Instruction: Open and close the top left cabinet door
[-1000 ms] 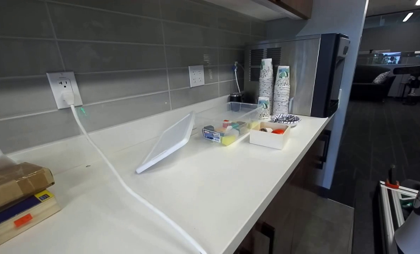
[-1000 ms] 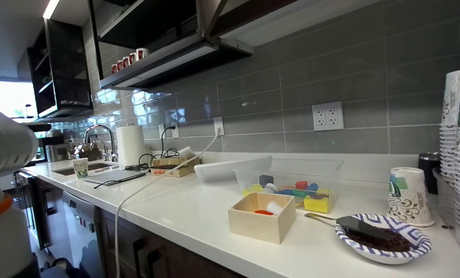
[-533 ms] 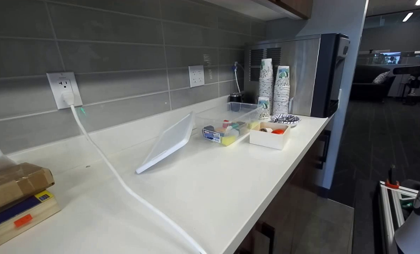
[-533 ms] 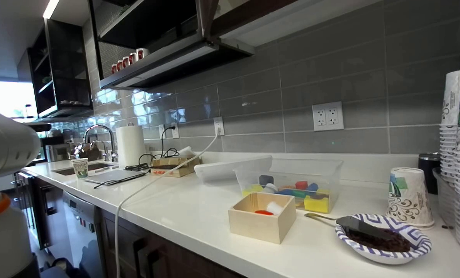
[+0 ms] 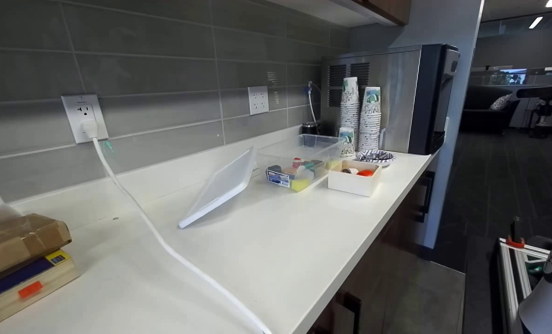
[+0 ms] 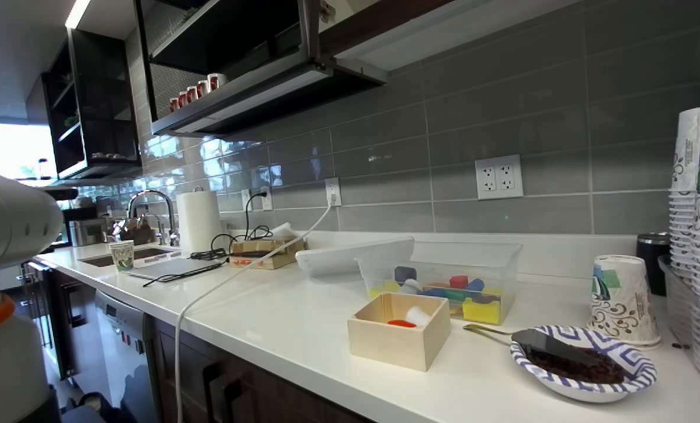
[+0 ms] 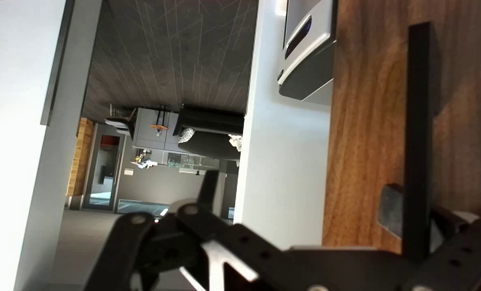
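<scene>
White counter (image 6: 294, 335) adjoins tiled wall (image 6: 379, 129). Clear bin (image 6: 505, 264) holds colored blocks (image 6: 458, 282); wooden box (image 6: 385, 346) holds red and white items (image 6: 418, 316). Gripper (image 7: 300, 195) stands spread near cabinet handle (image 7: 418, 121).

In an exterior view, the counter (image 6: 291, 317) below a cabinet (image 6: 385, 22) holds a box (image 6: 385, 343) before a bin (image 6: 441, 261) of blocks (image 6: 482, 309), a lid (image 6: 350, 258) left of the bin, a bowl (image 6: 626, 359) at right, and a cup (image 6: 623, 299) behind the bowl.

- Ceiling strip light (image 6: 78, 13) shines white.
- Backsplash tiles (image 6: 213, 166) catch bluish glare.
- Far floor (image 5: 512, 185) lies dim.
- Wrist view: gripper (image 7: 299, 197) blurred, left edge overexposed.
</scene>
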### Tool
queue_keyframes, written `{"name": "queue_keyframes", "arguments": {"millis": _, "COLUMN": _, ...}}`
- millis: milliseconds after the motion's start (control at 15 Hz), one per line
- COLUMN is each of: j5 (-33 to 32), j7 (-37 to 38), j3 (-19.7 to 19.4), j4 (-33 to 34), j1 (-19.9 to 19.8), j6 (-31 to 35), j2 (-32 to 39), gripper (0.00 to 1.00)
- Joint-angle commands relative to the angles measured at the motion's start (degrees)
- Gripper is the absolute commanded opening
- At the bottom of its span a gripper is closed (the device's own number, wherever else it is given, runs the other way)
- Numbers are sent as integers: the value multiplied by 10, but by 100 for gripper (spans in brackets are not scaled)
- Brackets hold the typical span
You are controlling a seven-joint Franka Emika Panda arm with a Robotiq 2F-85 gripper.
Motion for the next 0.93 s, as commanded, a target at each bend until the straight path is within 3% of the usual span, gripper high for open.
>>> {"name": "queue_keyframes", "arguments": {"millis": 0, "j5": -27, "j7": 14, "j3": 12, "j4": -51, "j1": 4, "j6": -26, "j2": -50, "gripper": 100}}
{"name": "queue_keyframes", "arguments": {"millis": 867, "j5": -65, "j7": 25, "j3": 23, "j4": -123, "j1": 33, "j6": -71, "j2": -139, "gripper": 100}}
